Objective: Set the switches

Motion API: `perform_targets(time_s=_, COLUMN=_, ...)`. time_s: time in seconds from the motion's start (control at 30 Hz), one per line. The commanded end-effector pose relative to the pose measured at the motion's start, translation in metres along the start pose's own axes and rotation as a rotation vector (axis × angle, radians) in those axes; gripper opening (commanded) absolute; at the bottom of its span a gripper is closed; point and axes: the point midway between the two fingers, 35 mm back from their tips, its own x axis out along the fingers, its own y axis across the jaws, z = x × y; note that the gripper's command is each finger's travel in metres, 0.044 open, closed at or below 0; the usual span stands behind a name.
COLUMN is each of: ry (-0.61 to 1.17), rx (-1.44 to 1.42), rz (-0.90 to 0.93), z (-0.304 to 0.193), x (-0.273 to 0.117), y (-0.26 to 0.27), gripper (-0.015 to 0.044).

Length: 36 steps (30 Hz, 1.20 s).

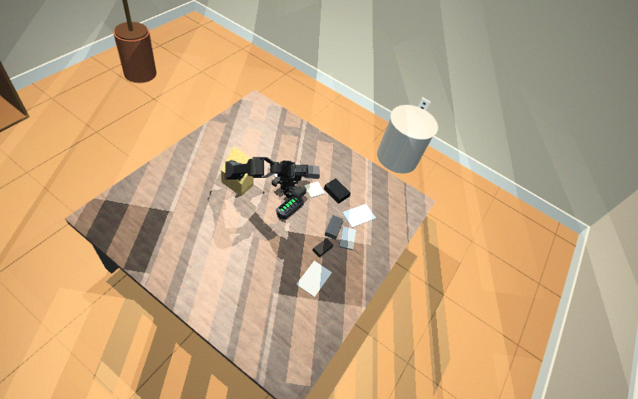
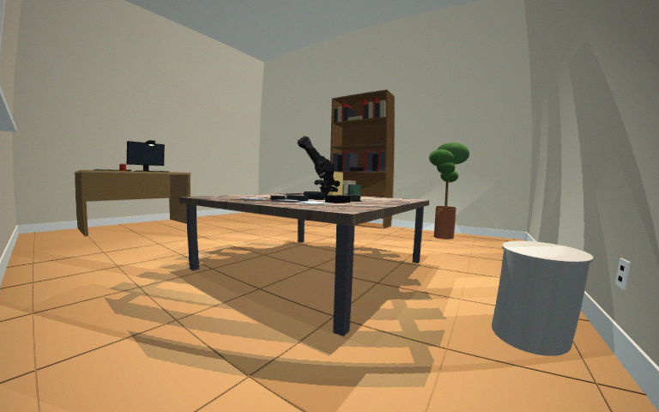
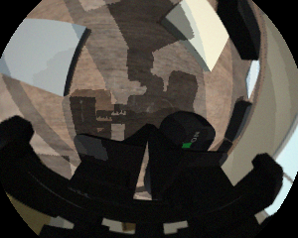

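Gripper (image 1: 296, 191) (image 3: 149, 127), black, parallel-jaw: closing its fingers together, gripping nothing, fingertips meeting in the wrist view with a narrow wedge of bench showing lower between them. It is sitting low, just off the task unit's 1 o'clock end from above; cannot tell whether touching.

Dark grey, rounded-end controller unit (image 1: 293, 208) (image 3: 188, 130): lying near mid-bench, switches up, long axis running 8 to 2 o'clock in the top view. Green switch faces are lining up along it; individual settings too small to read. In the wrist view its end is showing beyond the finger at 2 o'clock, with "ON" lettering and one green patch.

Outward from the unit, top view: cream square plate (image 1: 314, 189) and black rectangular block (image 1: 337, 190) lying toward 2; white sheet-like piece (image 1: 359, 215) toward 3; dark grey block (image 1: 334, 227) and pale blue-grey block (image 1: 347, 238) toward 4; small black block (image 1: 322, 247) toward 5; yellow block (image 1: 239, 185) standing toward 10, partly behind the arm.
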Motion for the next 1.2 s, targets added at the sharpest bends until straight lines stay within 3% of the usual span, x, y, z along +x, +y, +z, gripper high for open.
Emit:
perform_targets(time_s=0.0, ry=0.000, rx=0.008, rz=-0.008, z=0.001, x=0.001, y=-0.008, gripper=0.0000)
perform_targets(time_s=1.17, ry=0.001, rx=0.009, rz=-0.010, z=0.000, x=0.014, y=-0.052, gripper=0.0000)
